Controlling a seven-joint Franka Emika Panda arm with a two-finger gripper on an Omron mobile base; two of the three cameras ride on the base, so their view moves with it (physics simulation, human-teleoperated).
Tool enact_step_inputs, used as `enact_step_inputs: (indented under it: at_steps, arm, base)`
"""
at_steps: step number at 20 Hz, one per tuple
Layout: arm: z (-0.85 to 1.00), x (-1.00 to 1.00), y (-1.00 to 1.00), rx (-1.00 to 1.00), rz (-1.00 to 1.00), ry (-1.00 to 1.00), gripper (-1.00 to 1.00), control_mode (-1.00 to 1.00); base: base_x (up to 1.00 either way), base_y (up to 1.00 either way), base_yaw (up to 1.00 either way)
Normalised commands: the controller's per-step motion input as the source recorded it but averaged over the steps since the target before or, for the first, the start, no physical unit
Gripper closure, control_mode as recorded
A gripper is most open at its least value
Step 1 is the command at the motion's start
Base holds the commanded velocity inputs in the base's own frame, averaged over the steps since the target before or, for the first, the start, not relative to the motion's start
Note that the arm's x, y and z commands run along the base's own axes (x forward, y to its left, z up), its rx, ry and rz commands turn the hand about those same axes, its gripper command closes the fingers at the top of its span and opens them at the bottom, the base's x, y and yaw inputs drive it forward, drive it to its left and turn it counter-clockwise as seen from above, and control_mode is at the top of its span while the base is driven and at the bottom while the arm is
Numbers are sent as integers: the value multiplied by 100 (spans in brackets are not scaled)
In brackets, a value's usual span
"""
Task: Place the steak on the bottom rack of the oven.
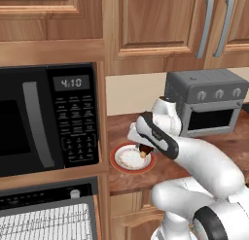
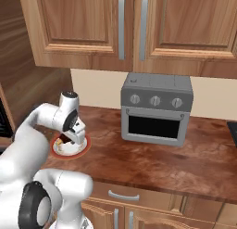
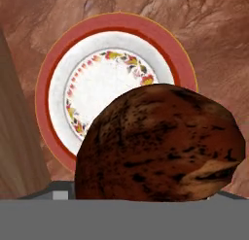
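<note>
The steak (image 3: 160, 144), a dark brown lump with pale tan patches, looms close in the hand view and hides the fingertips. My gripper (image 1: 144, 149) is shut on it, just above the red-rimmed white plate (image 1: 127, 160), whose flowered centre (image 3: 104, 83) is bare. In the right base view the gripper (image 2: 68, 139) hangs over the same plate (image 2: 78, 149) with the steak (image 2: 60, 141) under it. The oven (image 1: 46, 210) sits at the lower left, below the microwave, with its black control strip, small silver knob (image 1: 74, 193) and silver wire racks (image 1: 48, 223) showing.
A black microwave (image 1: 48, 117) with a keypad fills the wall left of the plate. A grey three-knob toaster oven (image 2: 156, 110) stands at the back of the brown counter (image 2: 152, 163). Wooden cabinets hang above. A wood panel (image 3: 14, 137) borders the plate's left side.
</note>
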Motion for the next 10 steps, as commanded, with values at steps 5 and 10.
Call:
enact_step_inputs:
  at_steps: [5, 10]
  arm:
    - [100, -92, 0, -15, 1, 0, 100, -100]
    - [99, -98, 0, -25, 7, -10, 100, -100]
  base:
    - [0, 0, 0]
    - [0, 0, 0]
